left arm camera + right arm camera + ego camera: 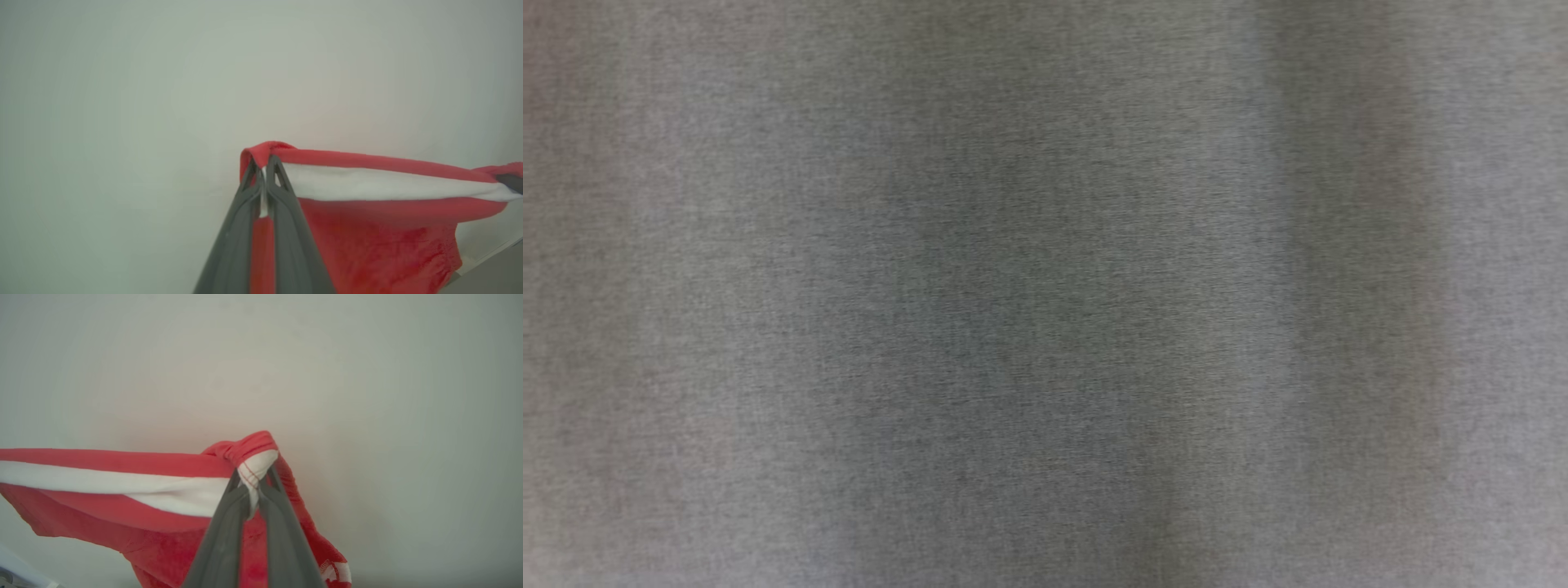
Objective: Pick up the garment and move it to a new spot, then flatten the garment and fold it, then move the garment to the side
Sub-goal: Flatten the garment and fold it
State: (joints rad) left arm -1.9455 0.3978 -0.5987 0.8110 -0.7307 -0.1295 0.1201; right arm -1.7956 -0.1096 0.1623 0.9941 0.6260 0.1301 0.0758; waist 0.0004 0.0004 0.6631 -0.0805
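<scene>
Right now the red garment [367, 228] hangs in the air. Its white band [388, 185] is pulled nearly taut between your two tools, and the rest droops below the fingers. Your left gripper [264, 168] is clenched on one end of that edge, with cloth bunched just past its tips. Your right gripper [253, 479] is pinched on the other end, a wad of red and white between its fingers. Beyond both tools is a plain pale backdrop [122, 102]. The risk, as I judge it: each bite is small and near the tips — spread the arms wider and a corner could slip out, leaving the garment dangling from one side. The head view is too blurred to show a landing spot — lowering blind could leave creases.
</scene>
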